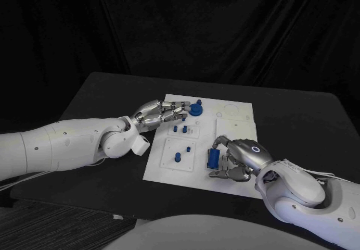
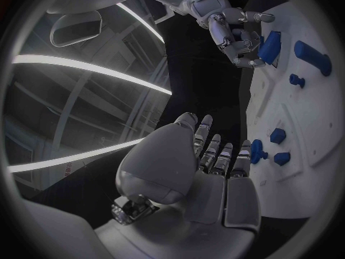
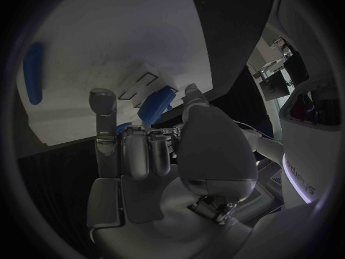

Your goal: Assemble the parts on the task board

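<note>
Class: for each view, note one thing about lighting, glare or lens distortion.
Head view: dark backdrop, the white task board stands out brightly. Left wrist view: fisheye bends the bright ceiling light strips into arcs. Right wrist view: the board's straight edges curve; the right hand lies in dim shade.

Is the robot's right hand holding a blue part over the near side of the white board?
Not yet, in the head view the right hand is still open around a blue part on the task board.
</note>
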Available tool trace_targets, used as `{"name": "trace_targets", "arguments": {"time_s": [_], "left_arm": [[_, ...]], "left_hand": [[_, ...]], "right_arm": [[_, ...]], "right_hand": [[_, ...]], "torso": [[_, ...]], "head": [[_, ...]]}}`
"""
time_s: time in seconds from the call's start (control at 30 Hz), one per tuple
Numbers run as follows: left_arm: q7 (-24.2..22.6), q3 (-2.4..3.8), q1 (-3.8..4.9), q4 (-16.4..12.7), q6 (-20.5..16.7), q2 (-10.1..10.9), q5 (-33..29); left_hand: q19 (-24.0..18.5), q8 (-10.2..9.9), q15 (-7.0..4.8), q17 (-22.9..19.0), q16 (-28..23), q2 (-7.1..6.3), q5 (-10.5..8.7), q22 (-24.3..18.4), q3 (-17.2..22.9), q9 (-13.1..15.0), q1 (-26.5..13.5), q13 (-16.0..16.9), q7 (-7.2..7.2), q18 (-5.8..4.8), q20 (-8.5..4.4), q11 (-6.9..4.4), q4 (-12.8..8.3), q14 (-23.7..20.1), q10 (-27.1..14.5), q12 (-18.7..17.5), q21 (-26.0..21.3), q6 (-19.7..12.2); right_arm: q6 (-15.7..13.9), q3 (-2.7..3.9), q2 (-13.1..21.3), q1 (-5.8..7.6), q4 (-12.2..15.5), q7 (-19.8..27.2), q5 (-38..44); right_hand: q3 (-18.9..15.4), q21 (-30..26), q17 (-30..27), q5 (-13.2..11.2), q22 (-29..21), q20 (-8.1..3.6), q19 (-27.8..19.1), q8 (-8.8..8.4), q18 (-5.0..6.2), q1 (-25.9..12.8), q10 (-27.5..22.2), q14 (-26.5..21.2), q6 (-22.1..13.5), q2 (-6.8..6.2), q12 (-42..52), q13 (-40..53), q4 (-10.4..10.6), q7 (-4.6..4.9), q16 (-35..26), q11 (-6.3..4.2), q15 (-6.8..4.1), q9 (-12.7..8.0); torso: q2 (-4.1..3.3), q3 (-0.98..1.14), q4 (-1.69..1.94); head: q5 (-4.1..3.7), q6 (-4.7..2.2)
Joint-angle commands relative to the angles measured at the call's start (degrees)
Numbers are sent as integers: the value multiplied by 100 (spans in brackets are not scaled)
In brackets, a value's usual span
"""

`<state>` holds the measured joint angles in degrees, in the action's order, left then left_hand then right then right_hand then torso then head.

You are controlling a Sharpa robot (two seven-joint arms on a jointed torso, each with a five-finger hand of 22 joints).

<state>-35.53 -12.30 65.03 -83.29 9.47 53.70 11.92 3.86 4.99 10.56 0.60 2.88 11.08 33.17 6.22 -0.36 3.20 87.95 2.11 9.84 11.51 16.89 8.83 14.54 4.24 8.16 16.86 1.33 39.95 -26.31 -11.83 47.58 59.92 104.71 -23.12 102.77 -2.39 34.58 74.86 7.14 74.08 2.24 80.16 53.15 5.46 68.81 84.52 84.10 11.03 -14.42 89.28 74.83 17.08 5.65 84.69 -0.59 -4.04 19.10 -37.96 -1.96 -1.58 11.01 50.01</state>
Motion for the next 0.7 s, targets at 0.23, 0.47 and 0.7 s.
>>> {"name": "trace_targets", "arguments": {"time_s": [0.23, 0.47, 0.7], "left_arm": [[-21, 5, -18, -3, 114, -11, -24], [-2, 5, -26, 0, 137, -17, -24], [19, 5, -32, 2, 163, -29, -24]], "left_hand": [[53, 83, 36, 73, 79, 10, 103, 97, 201, 70, 81, 44, 32, -194, 0, 66, -1, 60, -27, 85, 92, 36], [53, 83, 36, 73, 79, 10, 103, 97, 201, 70, 81, 44, 32, -194, 0, 66, -1, 60, -27, 85, 92, 36], [61, 92, 38, 75, 85, 7, 105, 100, 245, 72, 88, 48, 48, -204, 0, 90, -16, 67, -4, 111, 94, 53]], "right_arm": [[-325, 1, 23, -15, 17, 62, -12], [-272, 1, 7, -15, -18, 63, -12], [-160, 1, -17, -15, -52, 53, -12]], "right_hand": [[-96, -154, 558, 151, 460, -8, 53, 121, 283, 110, 548, 395, -199, -83, 72, 1517, 12, -7, -68, 32, 1, -195], [188, -198, 544, 1519, 464, -6, 62, 225, 286, 354, 548, 392, -190, 236, 72, 1517, -10, -9, -77, 30, -2, -348], [397, -251, 555, 3168, 466, -15, 60, 270, 289, 556, 548, 391, -199, 407, 72, 1517, -33, -11, -73, 19, -10, -527]], "torso": [[2, 1, -2], [5, -1, -1], [1, 0, 1]], "head": [[2, -1], [-6, -1], [-17, -1]]}}
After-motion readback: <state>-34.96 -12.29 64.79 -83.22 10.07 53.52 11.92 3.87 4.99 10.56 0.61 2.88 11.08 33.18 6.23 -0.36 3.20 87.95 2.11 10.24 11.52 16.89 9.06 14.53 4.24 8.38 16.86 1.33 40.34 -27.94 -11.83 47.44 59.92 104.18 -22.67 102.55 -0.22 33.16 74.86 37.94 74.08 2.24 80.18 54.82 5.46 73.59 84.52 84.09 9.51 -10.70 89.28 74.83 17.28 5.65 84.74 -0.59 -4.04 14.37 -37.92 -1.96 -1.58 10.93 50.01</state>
